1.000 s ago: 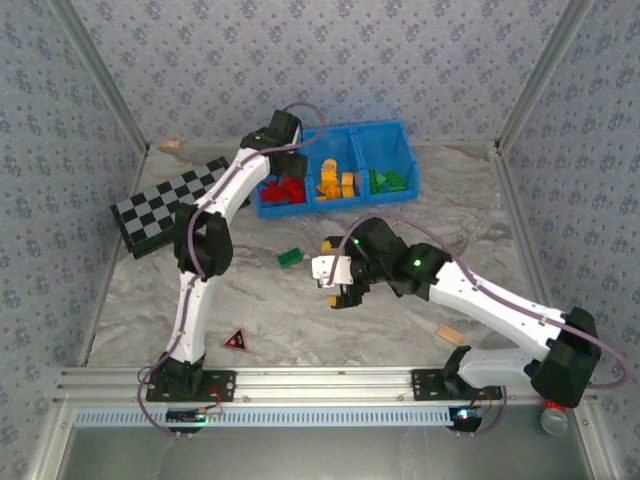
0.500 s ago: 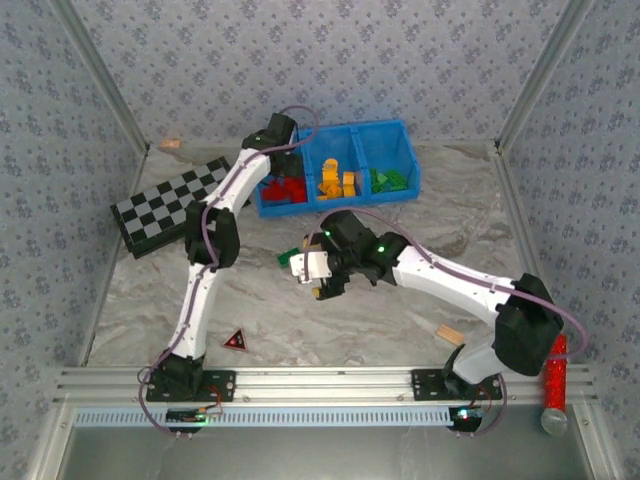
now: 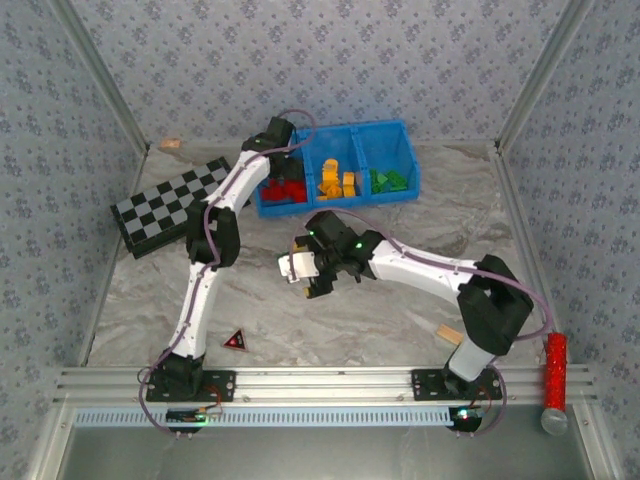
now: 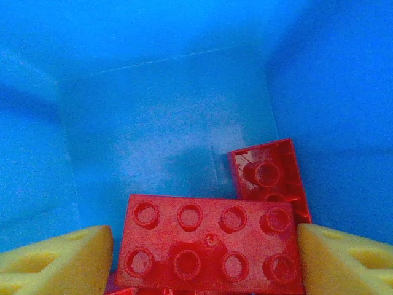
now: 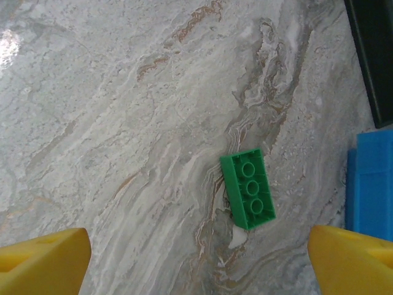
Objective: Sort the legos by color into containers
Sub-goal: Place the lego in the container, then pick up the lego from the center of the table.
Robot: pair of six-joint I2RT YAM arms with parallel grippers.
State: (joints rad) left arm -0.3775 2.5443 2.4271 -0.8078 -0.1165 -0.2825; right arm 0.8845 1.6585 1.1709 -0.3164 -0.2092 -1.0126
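The blue tray (image 3: 400, 140) holds red legos (image 3: 290, 192) on the left, yellow-orange ones (image 3: 335, 183) in the middle and green ones (image 3: 388, 181) on the right. My left gripper (image 3: 280, 170) reaches down into the red compartment. It is open (image 4: 206, 261), and a red eight-stud brick (image 4: 209, 243) lies on the pile between its yellow fingertips (image 4: 55, 261). Another red brick (image 4: 270, 178) lies upturned behind it. My right gripper (image 3: 298, 270) hovers open (image 5: 196, 261) over a green brick (image 5: 247, 189) that lies upside down on the marble table.
A checkered board (image 3: 165, 205) lies left of the tray, its dark edge (image 5: 374, 55) near the green brick. A dark red triangle (image 3: 236, 341) sits near the left base and a tan wooden block (image 3: 450, 334) near the right base. A red cylinder (image 3: 553, 372) lies at the front right.
My right arm has swung left and now stands over the green brick. The left gripper stays in the red compartment and its jaws have widened around the red brick.
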